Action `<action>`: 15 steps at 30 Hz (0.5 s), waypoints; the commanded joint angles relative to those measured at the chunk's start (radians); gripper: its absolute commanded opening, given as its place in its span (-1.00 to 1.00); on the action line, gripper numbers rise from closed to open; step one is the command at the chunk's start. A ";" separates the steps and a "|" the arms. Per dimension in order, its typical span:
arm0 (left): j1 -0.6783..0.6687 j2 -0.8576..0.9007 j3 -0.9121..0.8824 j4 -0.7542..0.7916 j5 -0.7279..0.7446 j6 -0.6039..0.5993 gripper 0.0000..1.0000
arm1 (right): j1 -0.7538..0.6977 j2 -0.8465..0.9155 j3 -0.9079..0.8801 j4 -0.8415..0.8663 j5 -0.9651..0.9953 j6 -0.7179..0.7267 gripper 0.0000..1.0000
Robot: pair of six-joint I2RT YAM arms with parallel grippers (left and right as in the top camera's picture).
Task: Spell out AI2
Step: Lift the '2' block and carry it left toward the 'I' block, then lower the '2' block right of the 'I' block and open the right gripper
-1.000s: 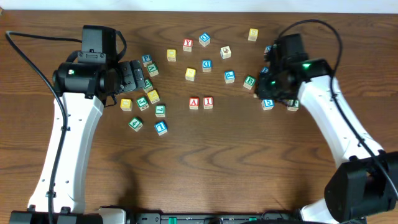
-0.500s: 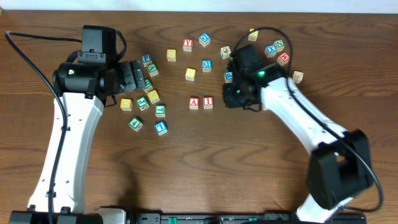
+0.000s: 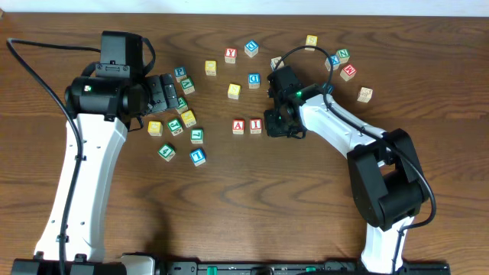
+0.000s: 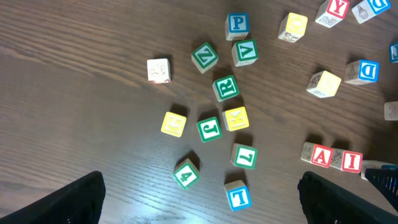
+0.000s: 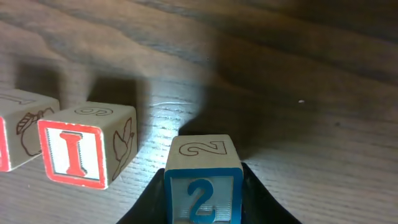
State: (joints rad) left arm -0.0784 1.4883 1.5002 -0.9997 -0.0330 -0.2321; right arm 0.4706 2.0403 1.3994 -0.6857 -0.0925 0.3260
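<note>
The red "A" cube (image 3: 239, 127) and the red "I" cube (image 3: 256, 126) stand side by side mid-table, not quite touching. My right gripper (image 3: 276, 125) sits just right of the "I", shut on the blue "2" cube (image 5: 203, 180). In the right wrist view the "2" faces the camera between the black fingers (image 5: 152, 202), with a small gap to the "I" cube (image 5: 78, 152) on its left. A corner of the "A" cube (image 5: 12, 130) shows at the left edge. My left gripper (image 3: 164, 93) hangs open and empty over the left cluster of cubes. In the overhead view the arm hides the "2".
Loose letter cubes lie around: a red "Y" (image 3: 230, 55), a blue "D" (image 3: 254, 80), a yellow one (image 3: 234, 91), a blue "L" (image 3: 198, 156), and several by the left gripper (image 3: 187, 118). More cubes sit at the back right (image 3: 348, 71).
The right arm has swung left from the right-hand cubes, carrying the "2" cube to just right of the "I". The left arm has not moved.
</note>
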 commanded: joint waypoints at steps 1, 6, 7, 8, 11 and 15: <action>0.004 -0.005 0.022 -0.006 -0.013 -0.005 0.96 | 0.005 0.024 -0.006 0.011 0.034 -0.001 -0.71; 0.004 -0.005 0.022 -0.006 -0.013 -0.005 0.96 | 0.005 0.024 -0.002 0.021 0.029 0.000 -0.59; 0.004 -0.005 0.022 -0.006 -0.013 -0.005 0.95 | 0.005 0.024 0.001 0.020 0.029 0.000 -0.56; 0.004 -0.005 0.022 -0.006 -0.013 -0.005 0.96 | 0.005 0.024 0.003 0.021 0.030 -0.001 -0.49; 0.004 -0.005 0.022 -0.006 -0.013 -0.005 0.96 | 0.010 0.023 0.008 0.020 0.029 0.000 -0.36; 0.004 -0.005 0.022 -0.006 -0.013 -0.005 0.96 | 0.010 0.019 0.014 0.019 -0.001 -0.001 -0.28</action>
State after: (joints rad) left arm -0.0784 1.4883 1.5002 -1.0000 -0.0330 -0.2321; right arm 0.4709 2.0548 1.3994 -0.6655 -0.0776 0.3260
